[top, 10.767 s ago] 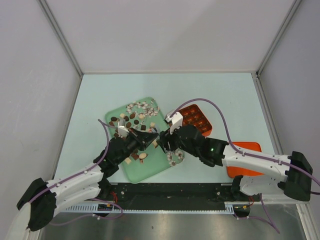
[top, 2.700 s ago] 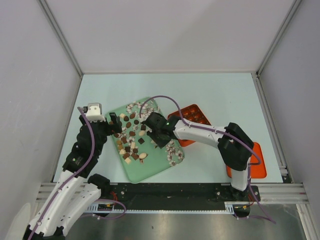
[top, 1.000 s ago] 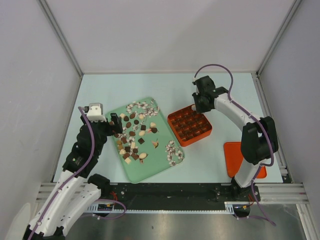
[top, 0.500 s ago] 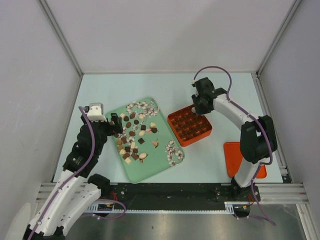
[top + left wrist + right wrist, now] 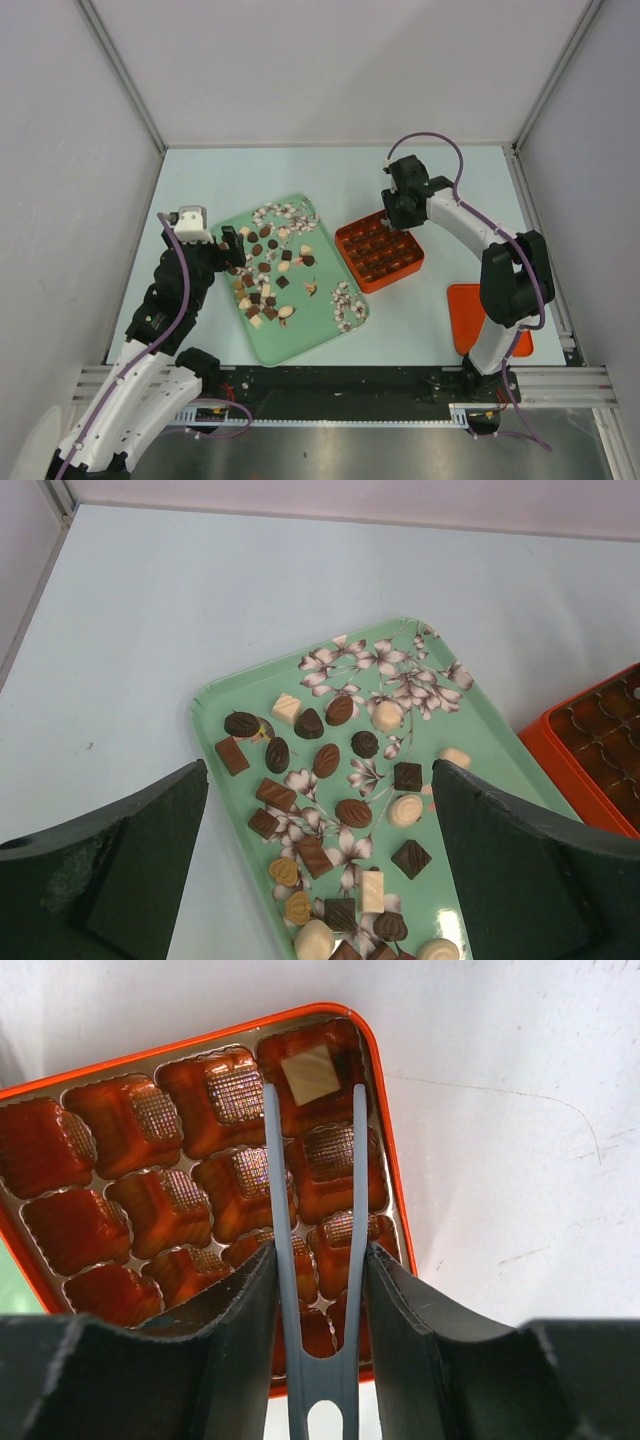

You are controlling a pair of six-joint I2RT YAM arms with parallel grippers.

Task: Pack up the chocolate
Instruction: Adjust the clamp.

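Chocolate pieces, dark, light brown and cream, lie scattered on a green flowered tray. My left gripper hangs open over the tray's left part; between its fingers I see the chocolate and the tray. My right gripper is over the far corner of the orange box. There the right gripper is shut on grey tweezers, whose spread tips flank a cream square chocolate lying in the corner cell of the box.
An orange lid lies flat at the right, near the right arm's base. The box's other visible cells hold no pieces. The box's corner shows at the right edge of the left wrist view. Grey walls enclose the table.
The right arm carried the tweezers from the tray to the box's far corner. Over the last second it edged closer to the box and its jaws eased tighter. The left arm had earlier moved left and opened its gripper.
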